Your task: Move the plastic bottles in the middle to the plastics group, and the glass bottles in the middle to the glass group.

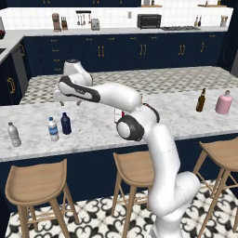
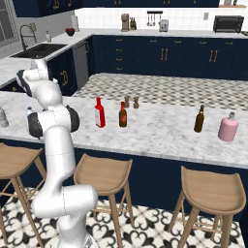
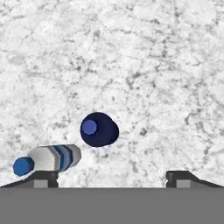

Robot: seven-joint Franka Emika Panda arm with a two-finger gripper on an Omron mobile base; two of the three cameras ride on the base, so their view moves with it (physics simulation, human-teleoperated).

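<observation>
The navy bottle [image 1: 66, 124] stands upright on the marble counter [image 1: 186, 116], just beside the blue-labelled water bottle [image 1: 53, 129] and near the plain grey bottle [image 1: 14, 134]. The gripper [image 3: 111, 175] hangs above it with its jaws wide apart, holding nothing. The red bottle [image 2: 100, 113] and brown bottle [image 2: 123, 115] stand mid-counter, well apart from the amber bottle [image 2: 199, 119] and pink bottle [image 2: 227, 127].

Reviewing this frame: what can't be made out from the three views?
- Red bottle, left base view: the arm's elbow covers most of it.
- Clear labelled water bottle, right base view: the arm hides all but its top.
- Navy bottle, hand view: seen from above, so its base contact with the counter is hidden.
- Label print: too small everywhere.
</observation>
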